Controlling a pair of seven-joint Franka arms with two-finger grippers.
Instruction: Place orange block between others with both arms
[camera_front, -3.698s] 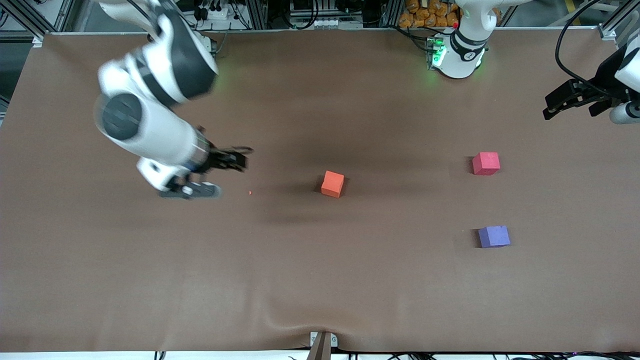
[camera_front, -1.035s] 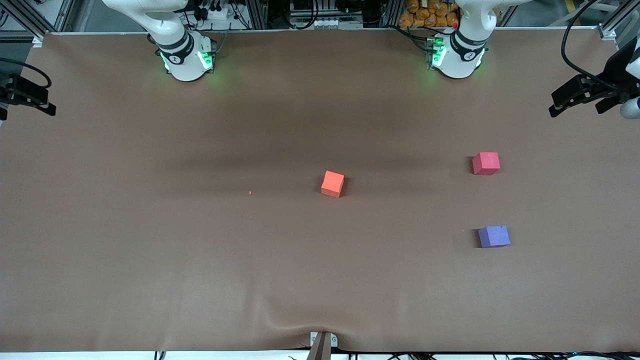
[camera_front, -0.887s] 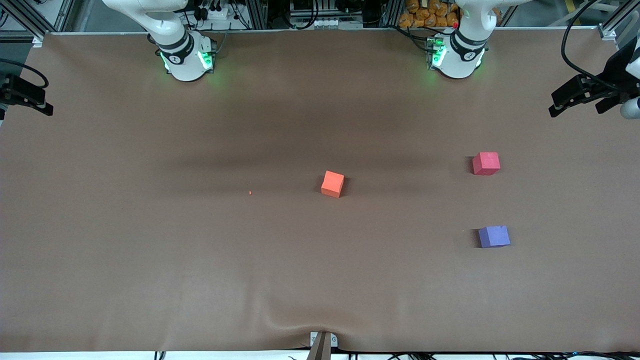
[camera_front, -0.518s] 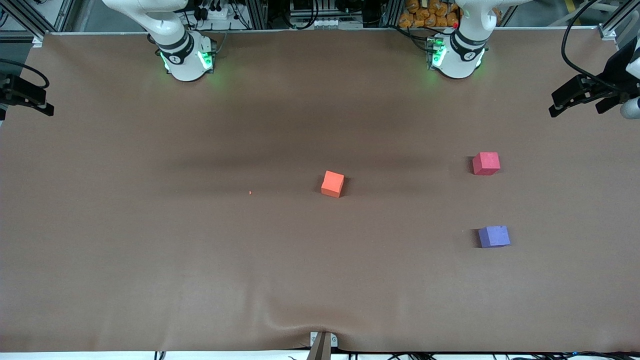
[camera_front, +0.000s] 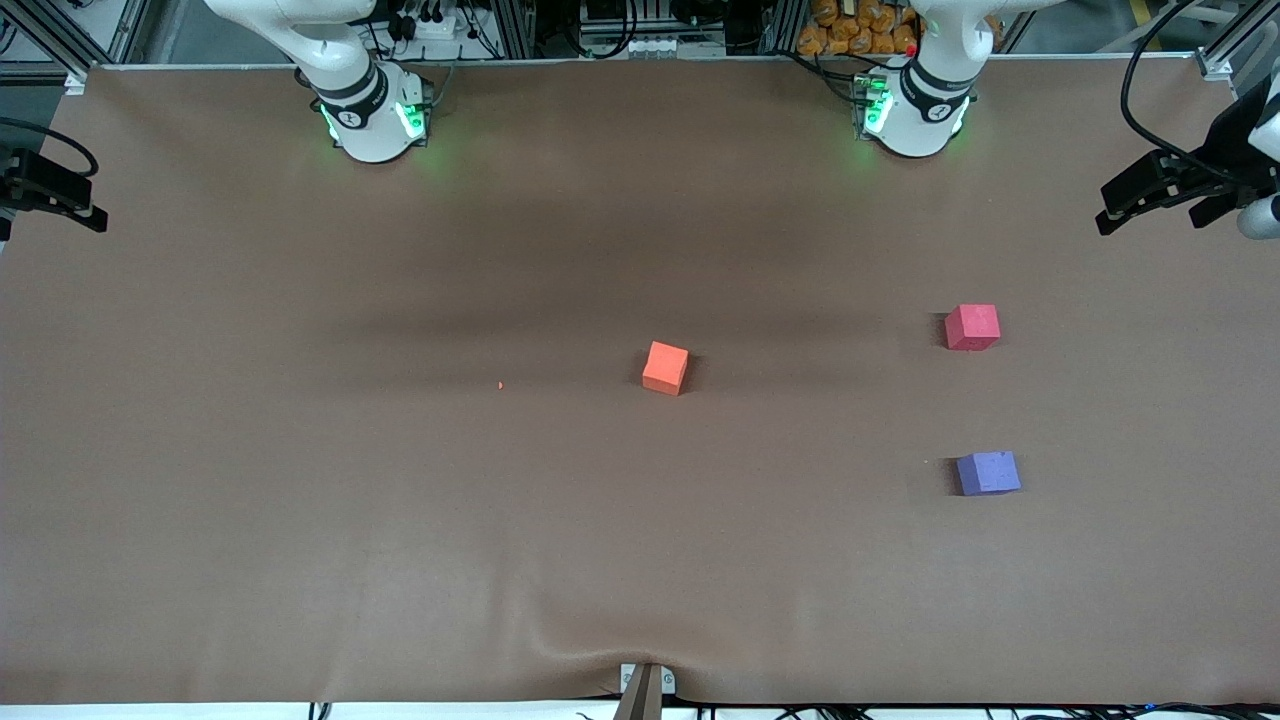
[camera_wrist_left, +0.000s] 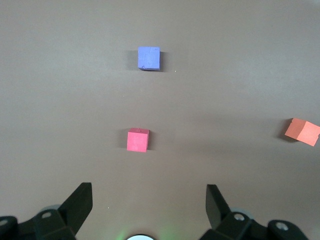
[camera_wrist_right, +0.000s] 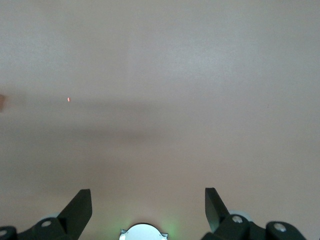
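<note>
The orange block (camera_front: 665, 367) sits on the brown desk (camera_front: 300, 500), close to the middle. Nothing touches it. In the left wrist view only the orange block (camera_wrist_left: 302, 132) shows near the edge, tilted a bit.

The pinkish-red cube (camera_front: 972, 327) and the purple-blue cube (camera_front: 988, 473) sit toward the left arm's end of the desk, well apart from the orange one. From the pinkish-red cube, the purple-blue cube is at about 6 o'clock in the front view, nearer the front camera. There is a bare gap between them.

The left gripper (camera_front: 1150, 195) hangs up high at the left arm's end of the desk, partly cut off by the picture edge. Its jaws are spread wide and hold nothing.

The right gripper (camera_front: 45, 190) waits at the right arm's end, mostly cut off too. Its jaws are also wide and empty.

A tiny orange speck (camera_front: 500, 385) lies on the desk; I cannot tell what it is.
</note>
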